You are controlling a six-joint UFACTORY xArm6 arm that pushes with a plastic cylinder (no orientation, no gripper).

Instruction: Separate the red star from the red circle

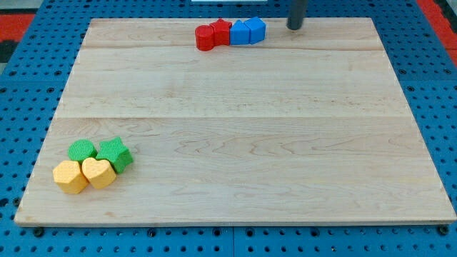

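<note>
My tip [295, 27] stood right of the blue blocks [248, 31], apparently poised to shove the row and part star [221, 31] from circle [206, 38]; a bare rod, it gripped nothing.

You can see only a short stretch of the arm: a straight, dark grey rod, round in section and smooth. No cables, screws or markings show on it. My tip [294, 27] ends blunt and flat, the same dark grey.
</note>
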